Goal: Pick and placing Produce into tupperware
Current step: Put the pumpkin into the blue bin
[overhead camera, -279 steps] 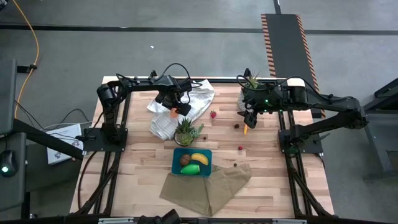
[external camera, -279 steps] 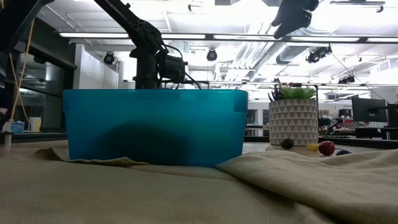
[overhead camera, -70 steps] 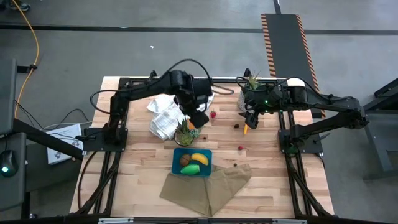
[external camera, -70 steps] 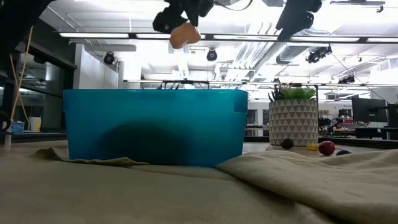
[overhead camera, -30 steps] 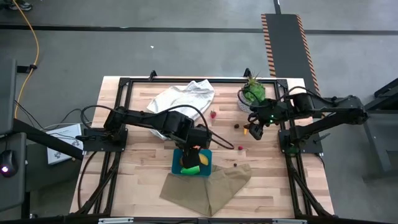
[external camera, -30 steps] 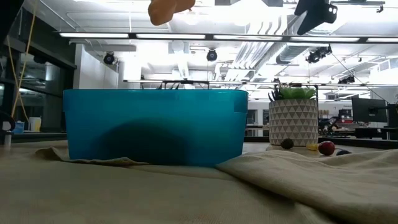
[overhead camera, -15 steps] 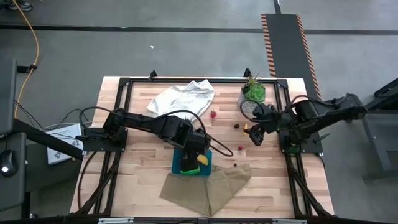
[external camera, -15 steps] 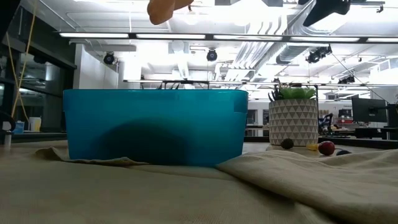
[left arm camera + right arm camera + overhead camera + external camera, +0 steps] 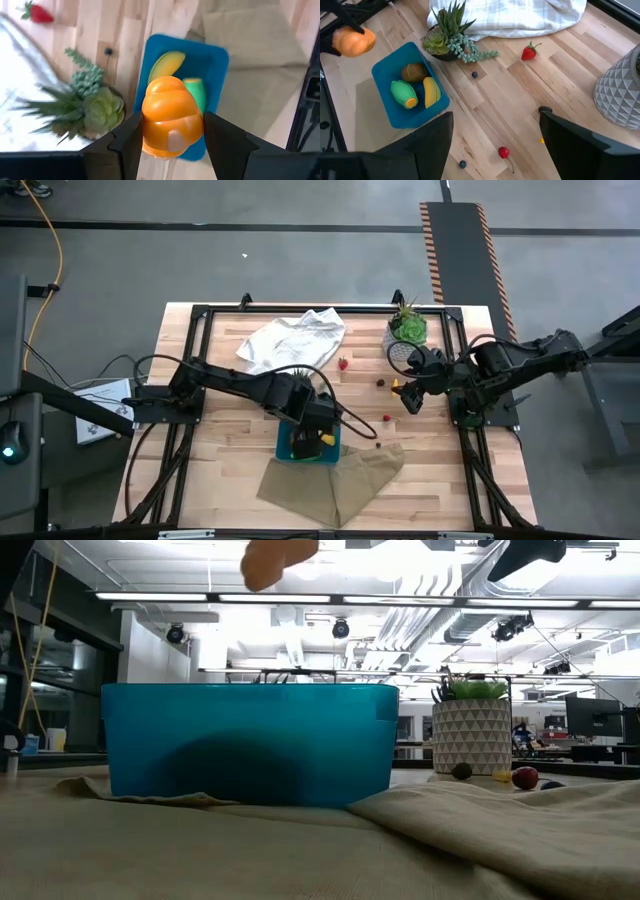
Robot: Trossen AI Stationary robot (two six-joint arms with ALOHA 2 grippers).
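My left gripper is shut on an orange piece and hangs over the teal tupperware, which lies partly under the arm in the high view. In the right wrist view the tupperware holds a brown kiwi, a green pepper and a yellow banana. The low view shows the orange piece high above the tupperware's wall. My right gripper is open, raised near the table's right edge, over loose berries. My left gripper pinches the orange piece between its two fingers, one on each opposite side. The fingers come from above, pointing down. The piece is lifted clear, well above the tupperware's rim.
A strawberry, a red cherry and dark berries lie on the wood. A spiky succulent stands just beyond the tupperware. A white patterned pot, a white towel and a tan cloth are also here.
My left gripper has carried the orange piece up and well toward the table's near edge, from over the towel to over the tupperware, still shut on it. My right arm has stayed about where it was, its gripper moving slightly nearer, then holding still.
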